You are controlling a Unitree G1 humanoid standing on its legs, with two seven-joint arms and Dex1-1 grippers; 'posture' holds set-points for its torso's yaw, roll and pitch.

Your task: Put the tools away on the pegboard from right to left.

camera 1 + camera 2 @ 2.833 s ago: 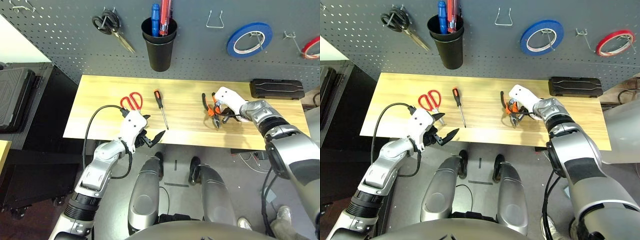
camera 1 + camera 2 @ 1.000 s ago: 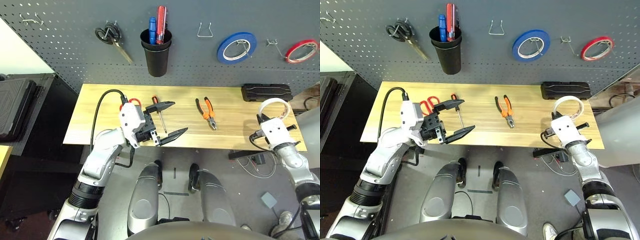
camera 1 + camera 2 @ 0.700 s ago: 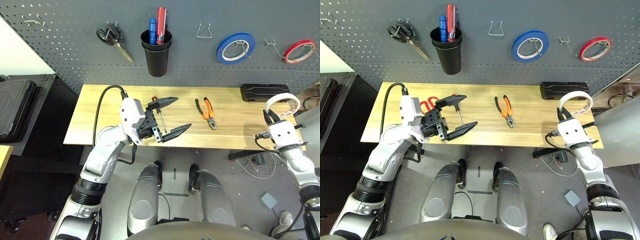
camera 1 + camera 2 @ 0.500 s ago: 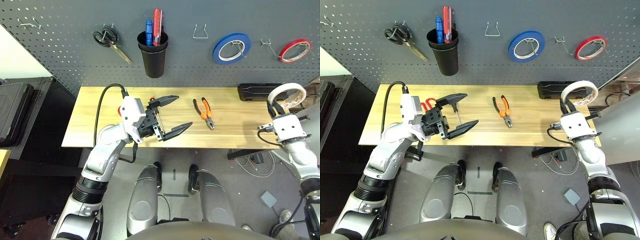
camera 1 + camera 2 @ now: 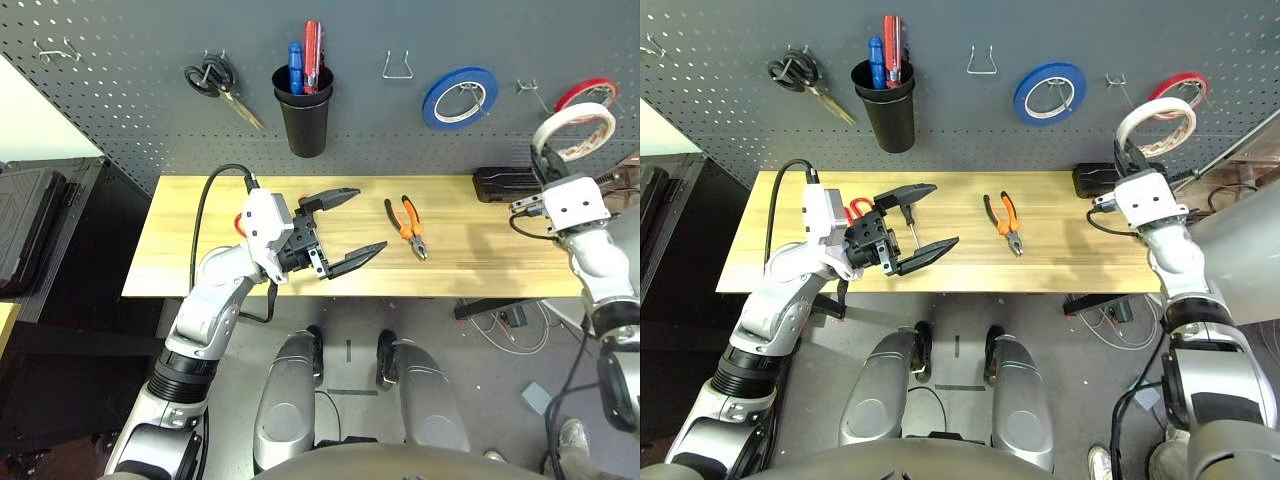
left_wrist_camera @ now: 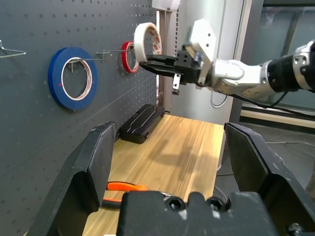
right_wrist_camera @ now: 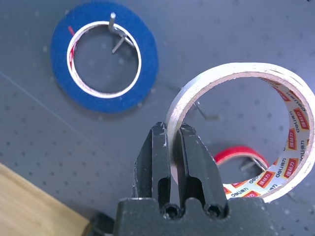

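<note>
Gripping tape roll (image 7: 295,147), right pincer (image 7: 173,129) points pegboard-ward.

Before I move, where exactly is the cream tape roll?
In the right wrist view, the cream tape roll is clamped in the right end effector, near the pegboard's red tape.

pegboard (image 5: 150,130) seen dotted grey | tape roll (image 7: 300,172) seen cream-white, lined with red-and-white labels | pliers (image 5: 407,229) handled orange-and-black
</note>
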